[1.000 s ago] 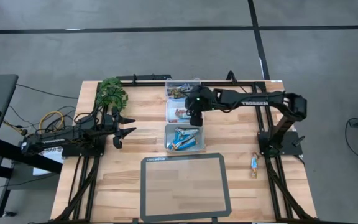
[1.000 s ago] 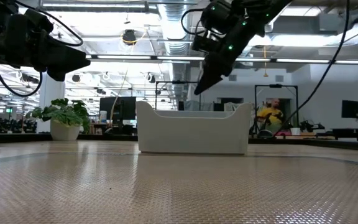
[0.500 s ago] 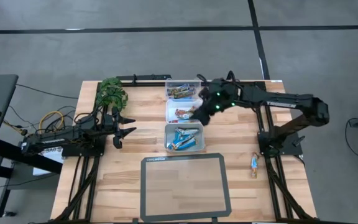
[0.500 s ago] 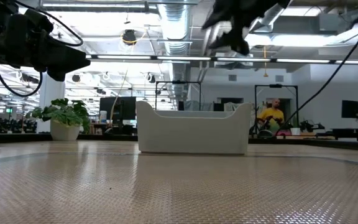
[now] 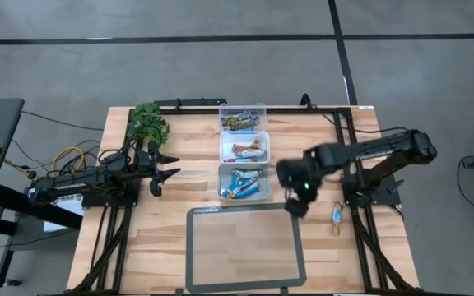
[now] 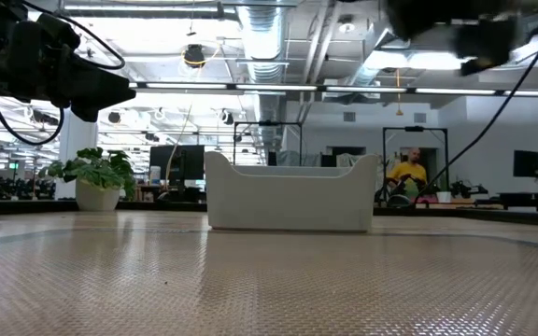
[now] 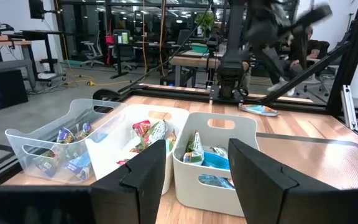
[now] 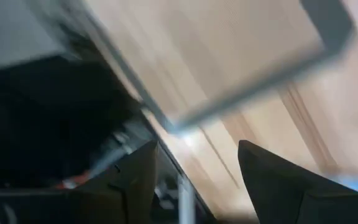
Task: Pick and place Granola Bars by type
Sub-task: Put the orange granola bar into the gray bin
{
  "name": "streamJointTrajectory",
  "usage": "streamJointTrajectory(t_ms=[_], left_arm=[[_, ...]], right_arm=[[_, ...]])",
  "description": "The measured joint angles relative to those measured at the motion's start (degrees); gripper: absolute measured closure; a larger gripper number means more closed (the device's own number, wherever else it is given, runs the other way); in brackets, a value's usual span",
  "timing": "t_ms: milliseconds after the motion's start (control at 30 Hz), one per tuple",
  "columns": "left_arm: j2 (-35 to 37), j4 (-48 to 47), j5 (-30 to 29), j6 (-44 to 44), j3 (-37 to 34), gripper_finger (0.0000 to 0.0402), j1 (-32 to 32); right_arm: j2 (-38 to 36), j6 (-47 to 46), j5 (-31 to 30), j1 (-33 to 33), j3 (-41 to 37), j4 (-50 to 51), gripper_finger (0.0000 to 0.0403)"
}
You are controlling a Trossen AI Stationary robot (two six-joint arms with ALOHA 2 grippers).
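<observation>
Near tub point(image 5: 245, 182): blue bars point(image 5: 242, 179); middle tub point(image 5: 244, 148): multicoloured bars point(image 5: 246, 150).

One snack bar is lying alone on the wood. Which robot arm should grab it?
Probably the right. The right gripper hangs open near the mat's right corner, close to the lone bar beside that arm's base. The left gripper waits far across the table.

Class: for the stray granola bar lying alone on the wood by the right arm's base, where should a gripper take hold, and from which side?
Grip the granola bar across its narrow middle, coming straight down from above: it lies flat, its long axis running toward the table's front edge, with bare wood alongside for the fingers.
</observation>
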State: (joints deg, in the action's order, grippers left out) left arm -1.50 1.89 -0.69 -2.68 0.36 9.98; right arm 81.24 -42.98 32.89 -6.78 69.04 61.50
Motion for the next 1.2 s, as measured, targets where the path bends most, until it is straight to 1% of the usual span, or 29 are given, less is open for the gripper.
streamJointTrajectory(t_ms=[67,200,267,367,500,633,833,1067,1200], left_arm=[[0.00,0.00,0.00,0.02,0.01,0.0235,0.00],[0.01,0.00,0.01,0.02,0.01,0.0235,0.02],[0.00,0.00,0.02,0.00,0.02,0.0235,0.02],[0.00,0.00,0.02,0.02,0.00,0.0235,0.00],[0.00,0.02,0.02,0.02,0.02,0.0235,0.02],[0.00,0.02,0.04,0.01,0.01,0.0235,0.00],[0.00,0.00,0.06,0.02,0.01,0.0235,0.02],[0.00,0.00,0.04,0.00,0.02,0.0235,0.02],[0.00,0.00,0.04,0.00,0.02,0.0235,0.01]], right_arm=[[1.34,-2.91,-2.35,-3.33,0.02,5.02,0.0191],[4.61,-10.59,-8.90,-9.10,0.02,14.18,0.0193],[5.90,-15.63,-13.05,-11.66,0.02,18.39,0.0192],[6.79,-25.99,-18.86,-15.15,0.04,22.88,0.0190],[5.55,-38.71,-20.71,-18.87,-1.80,24.34,0.0187],[3.45,-48.82,-20.13,-21.54,-7.01,21.71,0.0186],[-0.02,-57.79,-17.27,-23.92,-15.71,15.70,0.0187],[-2.28,-64.83,-14.31,-26.22,-25.74,1.58,0.0187],[-2.30,-65.61,-14.35,-26.41,-30.19,-2.63,0.0188]])
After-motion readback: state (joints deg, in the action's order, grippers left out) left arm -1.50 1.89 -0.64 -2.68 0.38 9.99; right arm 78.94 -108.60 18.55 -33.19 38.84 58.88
